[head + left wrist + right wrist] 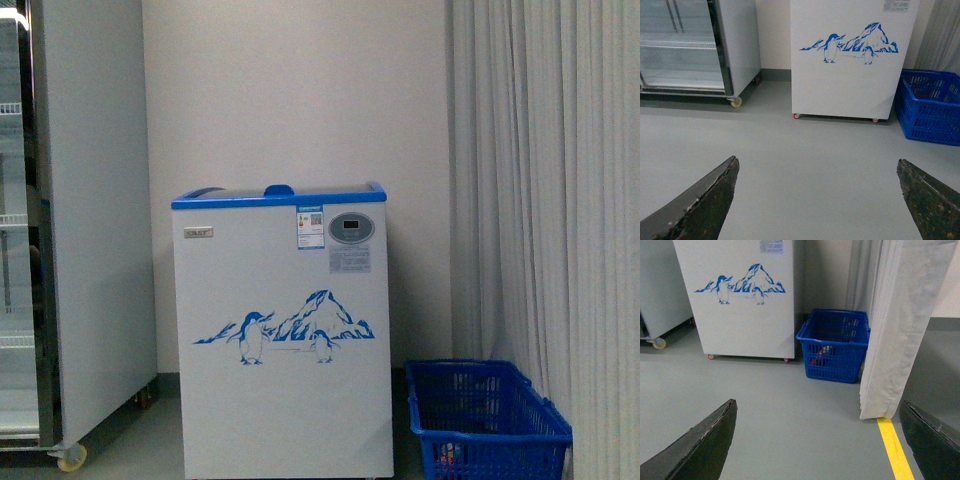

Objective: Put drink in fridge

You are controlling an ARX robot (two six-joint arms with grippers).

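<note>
Two grippers: you see each one only in its own wrist view.
Left gripper (817, 161): jaws spread wide and released, holding nothing, with only bare floor (805, 150) between them.
Right gripper (817, 403): jaws spread just as wide and released, touching nothing, above the floor.
One fridge (280, 380): your white chest with blue rim and penguin print stands on the floor against the wall. It sits between the upright cabinet (95, 250) and the basket (485, 425), well apart from both grippers.
One basket: blue, just beside the fridge, near the curtain (545, 200). Something coloured lies inside, too small for you to tell what.
One yellow line (895, 450): on the floor at the curtain's foot.
</note>
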